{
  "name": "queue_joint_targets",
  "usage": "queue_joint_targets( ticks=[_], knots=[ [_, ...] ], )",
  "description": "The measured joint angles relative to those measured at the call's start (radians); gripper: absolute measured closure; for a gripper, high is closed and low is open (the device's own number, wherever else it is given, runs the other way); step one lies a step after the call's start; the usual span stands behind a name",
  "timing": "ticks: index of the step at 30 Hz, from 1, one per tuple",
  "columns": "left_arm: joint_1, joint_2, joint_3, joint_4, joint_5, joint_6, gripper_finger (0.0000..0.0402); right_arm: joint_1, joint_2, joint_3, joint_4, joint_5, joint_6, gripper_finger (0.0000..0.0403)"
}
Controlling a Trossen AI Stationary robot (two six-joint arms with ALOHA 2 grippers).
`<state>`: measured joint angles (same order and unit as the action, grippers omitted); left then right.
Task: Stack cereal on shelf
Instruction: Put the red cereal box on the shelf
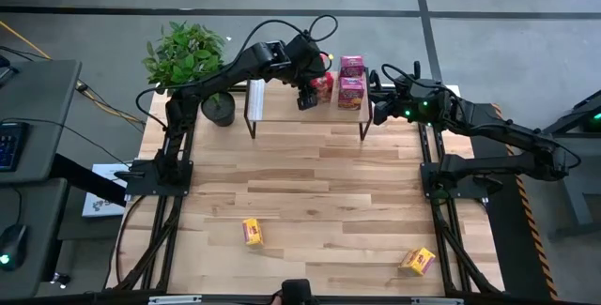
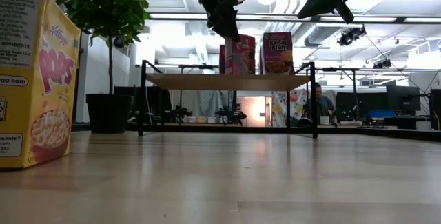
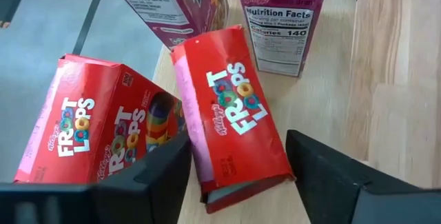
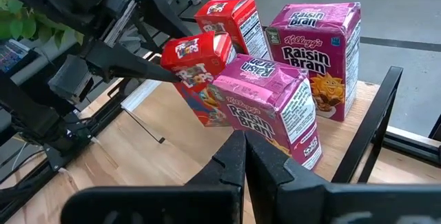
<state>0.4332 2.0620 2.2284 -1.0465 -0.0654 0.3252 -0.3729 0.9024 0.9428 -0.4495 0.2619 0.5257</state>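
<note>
The shelf (image 1: 282, 108) stands at the table's far edge. Two pink Raisin Bran boxes (image 1: 351, 92) (image 1: 352, 65) stand on its right end, with two red Froot Loops boxes (image 1: 324, 83) beside them. My left gripper (image 1: 307, 97) is over the shelf, part open around the nearer red box (image 3: 234, 127). The other red box (image 3: 96, 134) is just beyond its left finger. My right gripper (image 1: 379, 110) is shut and empty at the shelf's right end. Two yellow boxes (image 1: 252, 232) (image 1: 419, 261) lie on the table near its front edge. My left gripper has the red box between its two part-open fingers, at the narrow sides at its upper end (image 3: 207, 176). The fingers come from above, slanting in from the table's left. The box stands upright on the shelf top by the pink boxes.
A potted plant (image 1: 183, 56) stands at the table's far left corner beside the shelf. In the low view one yellow box (image 2: 34, 79) stands close to the camera. A person (image 2: 320, 103) sits in the room behind. Bare tabletop (image 1: 310, 183) lies between shelf and yellow boxes.
</note>
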Motion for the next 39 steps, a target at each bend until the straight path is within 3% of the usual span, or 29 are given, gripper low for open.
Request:
queue_joint_targets(
  ticks=[12, 16, 19, 21, 24, 26, 34, 36, 39],
  knots=[
    [0.000, -0.088, 0.001, 0.006, -0.016, -0.005, 0.0167, 0.000, 0.000, 0.000, 0.009, -0.003, 0.001, 0.0402],
    [-0.004, -0.139, 0.001, 0.011, -0.016, -0.093, 0.0170, 0.000, 0.000, 0.000, 0.009, -0.003, -0.001, 0.0402],
    [-0.012, -0.175, -0.009, 0.049, 0.046, -0.187, 0.0195, 0.000, 0.000, 0.000, 0.009, -0.003, -0.007, 0.0402],
    [-0.034, -0.197, -0.047, 0.111, 0.085, -0.246, 0.0237, 0.000, 0.000, 0.000, 0.009, -0.003, -0.007, 0.0402],
    [-0.091, -0.235, -0.160, 0.228, 0.083, -0.275, 0.0341, 0.000, 0.000, 0.000, 0.008, -0.003, -0.011, 0.0402],
    [-0.128, -0.273, -0.280, 0.367, 0.061, -0.309, 0.0384, 0.000, 0.000, 0.000, 0.005, -0.004, -0.027, 0.0402],
    [-0.222, -0.463, -0.872, 0.985, -0.232, -0.556, 0.0399, 0.000, 0.000, 0.000, -0.002, -0.010, -0.036, 0.0402],
    [-0.233, -0.467, -0.974, 1.110, -0.303, -0.592, 0.0401, 0.000, 0.000, 0.000, -0.001, -0.010, -0.036, 0.0402],
    [-0.234, -0.441, -1.050, 1.205, -0.321, -0.675, 0.0401, 0.000, 0.000, 0.000, -0.001, -0.010, -0.036, 0.0402]
  ],
)
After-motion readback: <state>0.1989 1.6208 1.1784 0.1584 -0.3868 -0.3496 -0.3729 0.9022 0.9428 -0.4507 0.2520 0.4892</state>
